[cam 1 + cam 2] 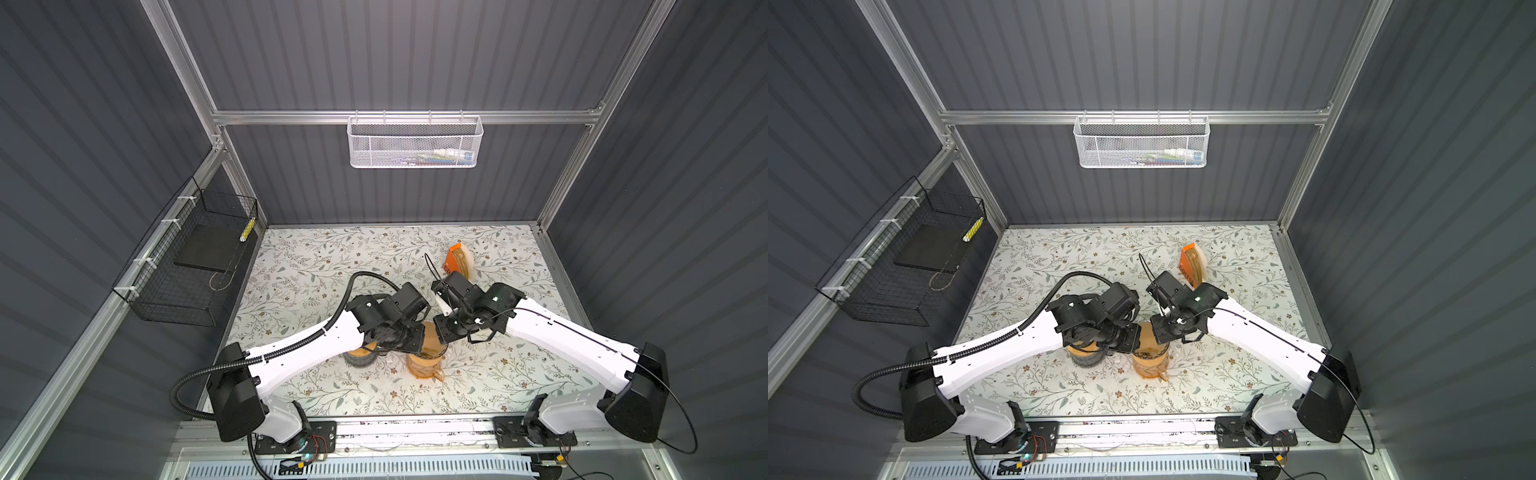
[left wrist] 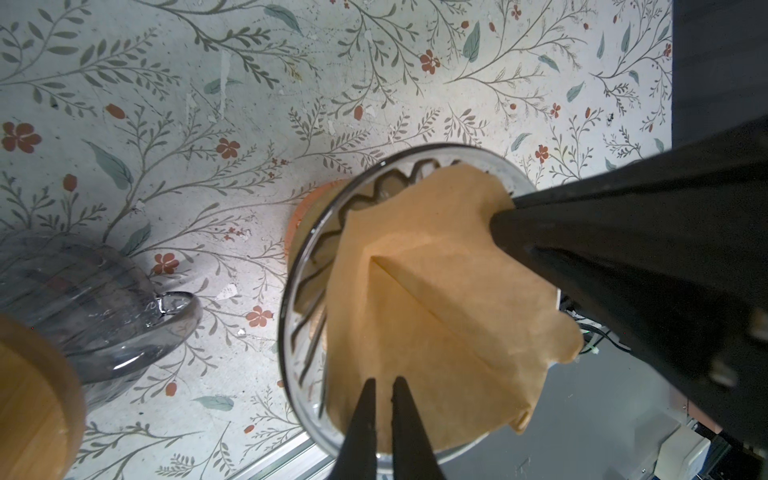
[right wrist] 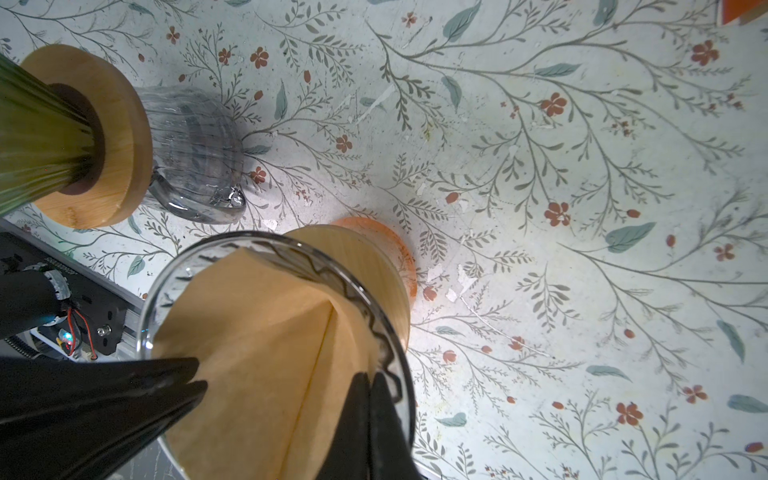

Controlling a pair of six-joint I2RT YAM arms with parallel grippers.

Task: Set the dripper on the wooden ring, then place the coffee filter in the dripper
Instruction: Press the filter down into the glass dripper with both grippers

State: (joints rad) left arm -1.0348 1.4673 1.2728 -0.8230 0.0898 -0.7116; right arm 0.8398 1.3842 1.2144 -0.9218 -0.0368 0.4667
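The left tool (image 2: 384, 380) had its fingers pressed almost together on 1 edge of the brown paper coffee filter (image 2: 436, 291). The right tool (image 3: 371, 376) pinched another edge with its fingers fully pressed together. The filter hung between the 2 tools, its cone partly down inside the clear glass dripper with wavy ribs (image 2: 316, 216) directly beneath them. It looked unseated: ribs showed bare along 1 side, and the paper's upper edge stood above the rim close to both tools.

To finish well, both tools would likely need to lower together, at the same pace, so the thin paper neither tore nor buckled. The cone's tip should be steered toward the dripper's centre, then each edge let go only once the paper leaned on the ribs.

The dripper stood on a pale wooden collar (image 3: 374, 266) atop an amber glass carafe on the floral-patterned desk (image 3: 540, 166). A sideways push could have tipped it. A dark green ribbed dripper (image 3: 37, 137) over a clear glass carafe (image 3: 195, 149) stood beside the left tool and deserved clearance.
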